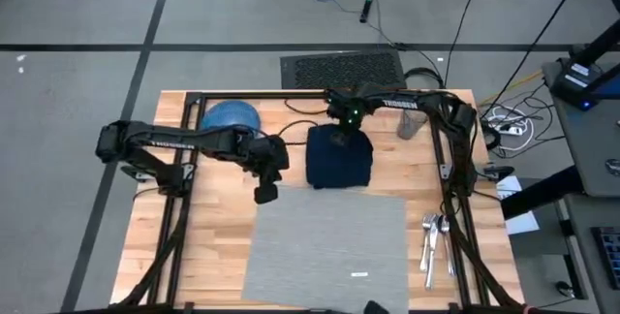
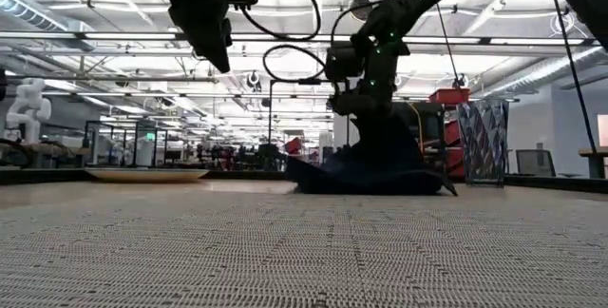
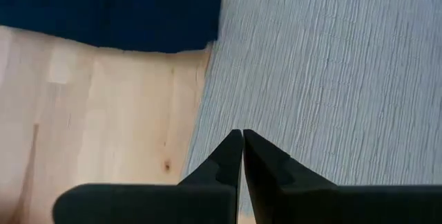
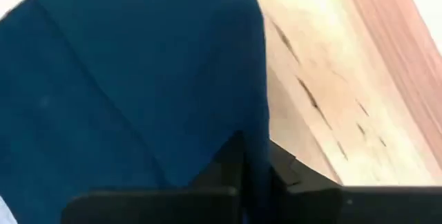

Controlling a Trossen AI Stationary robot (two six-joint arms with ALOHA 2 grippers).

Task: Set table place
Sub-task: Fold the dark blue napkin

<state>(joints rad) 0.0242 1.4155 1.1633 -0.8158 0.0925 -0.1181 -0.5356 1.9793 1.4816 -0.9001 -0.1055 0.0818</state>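
Placemat (image 1: 329,241) is flat on the table (image 1: 218,256), low centre in the overhead view, white tag (image 1: 359,275) near its 5 o'clock edge. Napkin (image 1: 339,156), dark navy, sits just off the mat's 12 o'clock edge. It looks to touch or slightly overlap that edge; can't tell which.

Right gripper (image 1: 341,138) is over the napkin's far side, fingers pinched on the cloth. Right wrist view shows fabric running up between the fingers (image 4: 231,162), and the low view shows the napkin (image 2: 375,170) tented into a peak under the gripper with its skirt on the table. So it's grasped, partly lifted.

Left gripper (image 1: 265,192) hangs above the mat's 10 o'clock corner, fingers (image 3: 228,158) closed together, holding nothing. Waiting.

Blue plate (image 1: 231,115) at 10 o'clock of the napkin, cutlery (image 1: 433,241) at 3 o'clock of the mat, glass (image 1: 408,123) at 1 o'clock of the napkin.

My read: step in hand is moving the napkin to its spot by the mat.
- Lift until the trailing hem clears the wood, otherwise it drags and unfolds.
- Travel slowly, since cloth swings.
- Steer clear of the left arm.
- Lower, let the free edge land first, then release.
- Don't snag the mat's edge.
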